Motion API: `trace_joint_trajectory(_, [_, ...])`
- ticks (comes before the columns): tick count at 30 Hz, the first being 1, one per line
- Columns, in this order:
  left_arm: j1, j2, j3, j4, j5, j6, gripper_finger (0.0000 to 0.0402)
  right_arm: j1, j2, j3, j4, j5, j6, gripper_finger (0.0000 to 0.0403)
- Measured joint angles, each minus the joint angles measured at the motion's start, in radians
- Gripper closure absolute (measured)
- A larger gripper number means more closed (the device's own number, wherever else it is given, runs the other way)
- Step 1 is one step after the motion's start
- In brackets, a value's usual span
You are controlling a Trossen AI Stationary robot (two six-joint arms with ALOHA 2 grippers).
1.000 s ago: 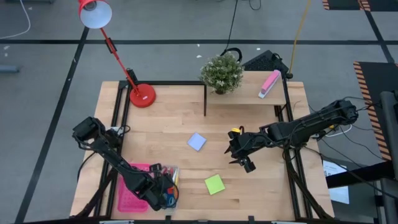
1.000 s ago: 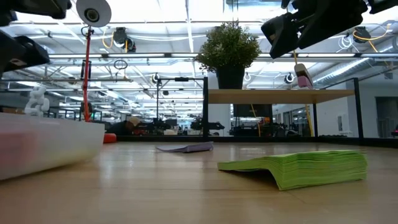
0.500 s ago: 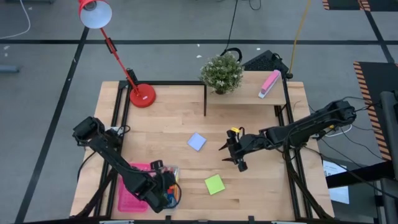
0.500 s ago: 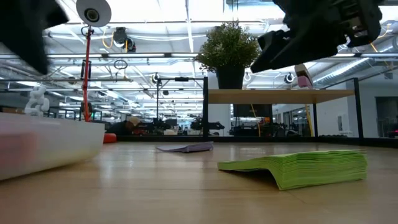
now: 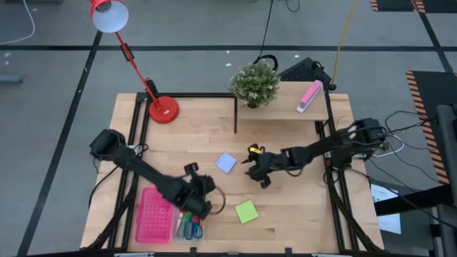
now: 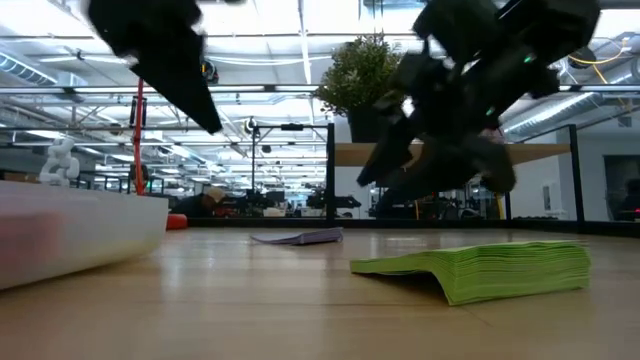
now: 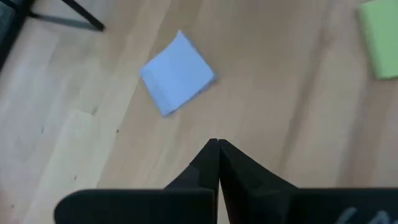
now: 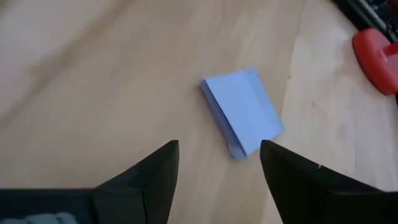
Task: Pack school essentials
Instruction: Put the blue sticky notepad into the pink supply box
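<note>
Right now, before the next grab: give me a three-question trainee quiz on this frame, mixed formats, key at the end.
1. True or false: the left gripper is shut and holds nothing.
2. Multiple choice: the right gripper is open and faces which item? A) green note pad B) pale-blue note pad C) scissors
3. Fill in: the scissors lie in the clear box beside the pink ____.

Key
1. True. Its fingers meet with nothing between them.
2. B. The pale-blue pad lies just ahead of the open fingers, not yet touched.
3. Tray.
</note>
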Motion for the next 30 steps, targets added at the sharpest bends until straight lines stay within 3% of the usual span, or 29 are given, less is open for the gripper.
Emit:
trace_joint_trajectory(10, [0.239,0.006,-0.003,0.132,0.169,0.376,0.0392,-0.126,0.157,0.061,0.080,-0.069,-0.109,0.0192])
trace_joint_trajectory(15, [0.327,0.007,-0.095,0.341,0.277,0.502,0.0392,-0.154,0.222,0.062,0.143,-0.136,-0.107,0.0193])
trace_joint_trajectory(24, [0.419,0.007,-0.277,0.611,0.421,0.528,0.0392,-0.159,0.258,0.061,0.230,-0.159,-0.114,0.0198])
trace_joint_trajectory(30, [0.441,0.007,-0.378,0.759,0.468,0.511,0.0392,-0.164,0.258,0.061,0.216,-0.200,-0.128,0.0258])
